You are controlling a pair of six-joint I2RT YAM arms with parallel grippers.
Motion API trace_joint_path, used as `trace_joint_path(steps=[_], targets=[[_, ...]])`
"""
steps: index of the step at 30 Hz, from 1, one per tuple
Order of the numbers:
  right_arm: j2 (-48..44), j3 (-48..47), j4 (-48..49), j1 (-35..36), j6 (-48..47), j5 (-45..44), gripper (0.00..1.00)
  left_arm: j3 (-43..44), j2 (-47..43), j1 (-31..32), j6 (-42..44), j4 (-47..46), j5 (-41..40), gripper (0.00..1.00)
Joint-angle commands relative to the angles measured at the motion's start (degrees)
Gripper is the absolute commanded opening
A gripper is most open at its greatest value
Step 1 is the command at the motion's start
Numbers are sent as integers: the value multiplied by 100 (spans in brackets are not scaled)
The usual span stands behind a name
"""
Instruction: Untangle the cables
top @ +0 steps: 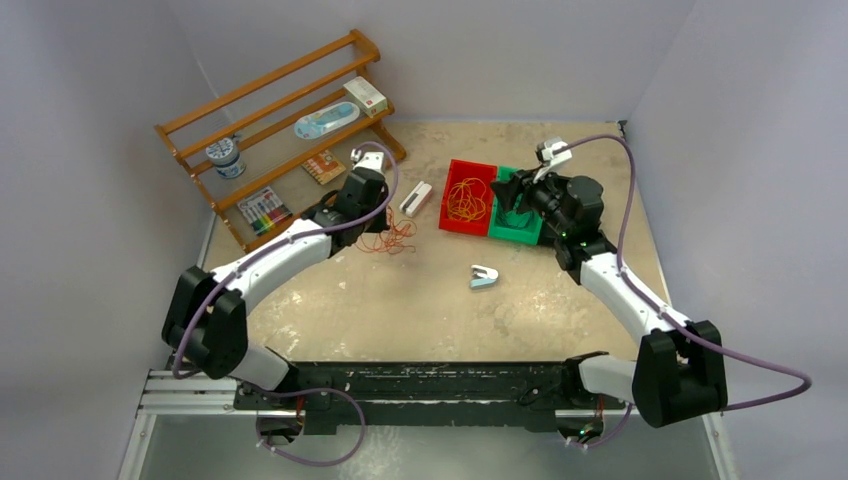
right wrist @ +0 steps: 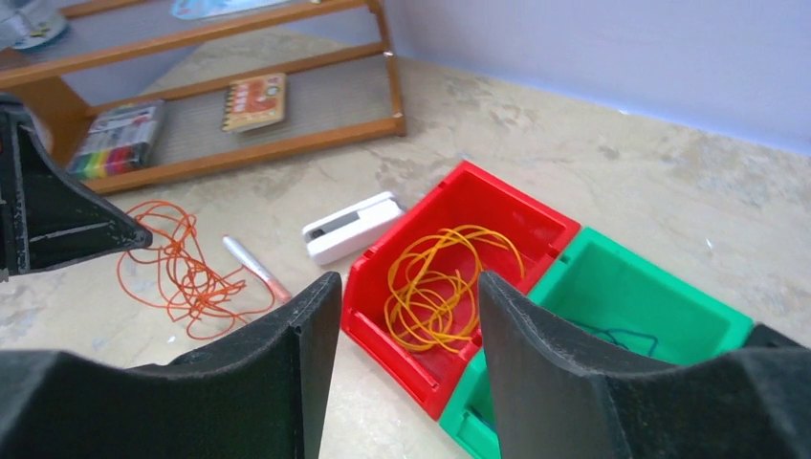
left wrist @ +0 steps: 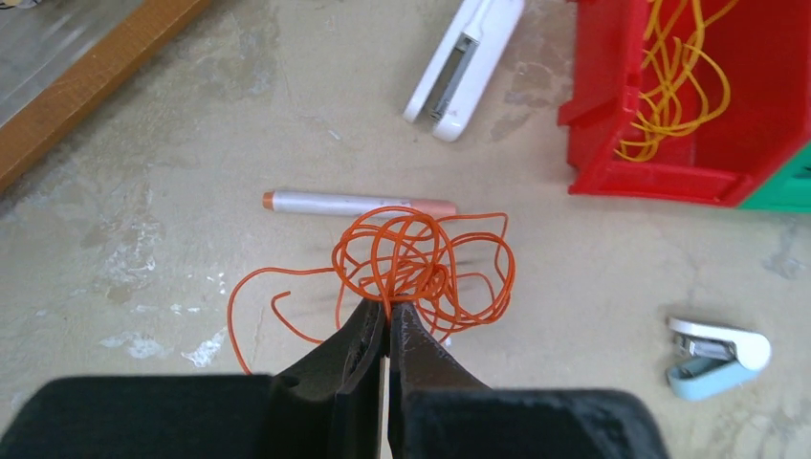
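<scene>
From where I stand, the left gripper [left wrist: 387,308] is pinched tight on the red-orange cable bunch [left wrist: 421,258]. It has a few strands nipped at the near edge of the tangle. The bunch hangs from the fingertips over the table [left wrist: 172,172], left of centre and towards the far edge, not far from the wooden rack [top: 270,130] in the far left corner. Everything turns on how the tangle sits from those fingertips: the mass of loops spreads straight ahead of them, up to a pen [left wrist: 359,203] lying crosswise just beyond, and one loose tail curls off to the side. The right gripper [right wrist: 406,287] stands moderately wide and holds nothing. It hangs over the red bin [right wrist: 521,203] and green bin [right wrist: 660,287], right of centre near the far edge, well apart from the bunch. A yellow-orange cable [right wrist: 440,282] is coiled in the red bin, and a dark strand [right wrist: 622,337] shows faintly in the green one. I'd judge that the left arm anchors, while the right must cross towards the left edge to take a free loop.
</scene>
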State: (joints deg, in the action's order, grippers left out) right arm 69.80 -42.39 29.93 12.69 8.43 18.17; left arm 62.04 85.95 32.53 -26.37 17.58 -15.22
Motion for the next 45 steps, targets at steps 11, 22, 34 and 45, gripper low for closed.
trace_joint_path(steps=[11, 22, 34, 45], targets=[[434, -74, 1643, 1572, -218, 1071, 66, 160, -1439, 85, 327, 92, 752, 0], [1315, -499, 2139, 2342, -58, 1135, 70, 56, -1587, 91, 246, -100, 972, 0], [2372, -1056, 2346, 2493, -5, 1245, 66, -63, -1743, 86, 290, -249, 1373, 0], [2029, -707, 2275, 2500, 363, 564, 0, -212, -1884, 84, 244, -203, 1071, 6]])
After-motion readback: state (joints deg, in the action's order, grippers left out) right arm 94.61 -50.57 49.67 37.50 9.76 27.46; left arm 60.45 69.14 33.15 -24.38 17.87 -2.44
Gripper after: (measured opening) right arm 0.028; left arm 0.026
